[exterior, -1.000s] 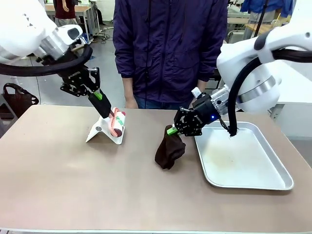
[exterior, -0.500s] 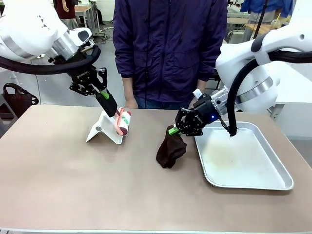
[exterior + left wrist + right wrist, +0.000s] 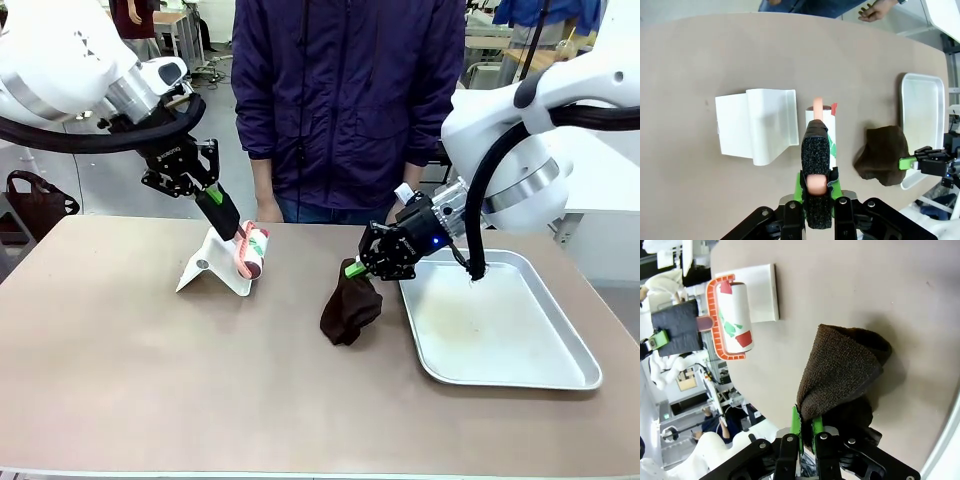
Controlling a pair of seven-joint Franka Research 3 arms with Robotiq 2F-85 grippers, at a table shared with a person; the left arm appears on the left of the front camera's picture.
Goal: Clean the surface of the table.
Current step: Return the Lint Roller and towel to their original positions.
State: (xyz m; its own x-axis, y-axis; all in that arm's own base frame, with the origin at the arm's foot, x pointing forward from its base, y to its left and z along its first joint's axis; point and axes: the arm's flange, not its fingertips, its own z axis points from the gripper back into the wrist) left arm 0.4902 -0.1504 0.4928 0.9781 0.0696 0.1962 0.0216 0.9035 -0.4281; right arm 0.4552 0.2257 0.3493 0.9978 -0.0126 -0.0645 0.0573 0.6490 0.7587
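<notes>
The counter (image 3: 150,380) spans the whole near scene, a wide rectangular top in smooth matte brownish-taupe with a pale thin edge along its near side; its surface looks even and unmarked apart from the shadows of the things on it.

At the left, the left claw (image 3: 238,237) comes down from the upper left and is clamped on the pink handle (image 3: 816,182) of a lint roller (image 3: 253,252). The roller's white drum, printed with red and green shapes, hangs just above the counter beside a white plastic stand (image 3: 212,270) that sits on the counter's far left part. In the left wrist view the handle runs between the two black pads, with the drum just beyond them.

Behind the far edge, in the middle, stands a person in a dark purple jacket (image 3: 345,100), one hand (image 3: 268,212) near the counter's edge.

Right of centre, the right claw (image 3: 352,268) is closed on the upper corner of a dark brown cloth (image 3: 349,310). The cloth hangs in a cone, its lower end resting on the counter. Just to its right lies a silver metal tray (image 3: 560,375), set at a slight angle on the counter's right part.
</notes>
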